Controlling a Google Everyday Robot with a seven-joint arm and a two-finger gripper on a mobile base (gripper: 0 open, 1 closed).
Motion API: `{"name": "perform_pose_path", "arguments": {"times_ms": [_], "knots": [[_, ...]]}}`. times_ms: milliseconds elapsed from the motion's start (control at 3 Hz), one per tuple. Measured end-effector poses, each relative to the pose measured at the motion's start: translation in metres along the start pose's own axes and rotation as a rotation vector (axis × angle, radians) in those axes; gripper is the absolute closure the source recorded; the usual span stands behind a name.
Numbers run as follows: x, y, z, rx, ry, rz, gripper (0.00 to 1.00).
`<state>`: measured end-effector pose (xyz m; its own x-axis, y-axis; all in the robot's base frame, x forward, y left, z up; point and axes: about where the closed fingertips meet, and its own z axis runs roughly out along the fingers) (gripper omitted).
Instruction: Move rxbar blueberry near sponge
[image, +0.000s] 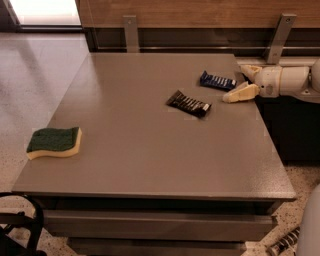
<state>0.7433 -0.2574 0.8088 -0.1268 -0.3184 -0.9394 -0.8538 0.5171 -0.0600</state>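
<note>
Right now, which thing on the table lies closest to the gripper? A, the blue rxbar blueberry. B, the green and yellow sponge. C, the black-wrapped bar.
A. The gripper sits at the table's far right edge, fingers open just off the right end of the rxbar blueberry. The black-wrapped bar lies farther toward the middle, and the sponge is at the near left corner.

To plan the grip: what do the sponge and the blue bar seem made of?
sponge: soft-looking pale yellow foam under a dark green, matte scouring layer.
rxbar blueberry: probably thin plastic film, printed dark blue.
The gripper, open, is at its right end.
</note>
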Motion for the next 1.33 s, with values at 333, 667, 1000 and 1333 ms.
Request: {"name": "perform_pose_path", "arguments": {"times_ms": [333, 667, 1000, 1333], "knots": [[0.0000, 0.0009, 0.0014, -0.003, -0.001, 0.000, 0.26], [-0.0001, 0.0009, 0.0014, -0.003, -0.001, 0.000, 0.49], [-0.0014, 0.0009, 0.0012, -0.004, -0.001, 0.000, 0.72], [-0.0030, 0.0008, 0.0006, -0.004, -0.001, 0.000, 0.95]]}}
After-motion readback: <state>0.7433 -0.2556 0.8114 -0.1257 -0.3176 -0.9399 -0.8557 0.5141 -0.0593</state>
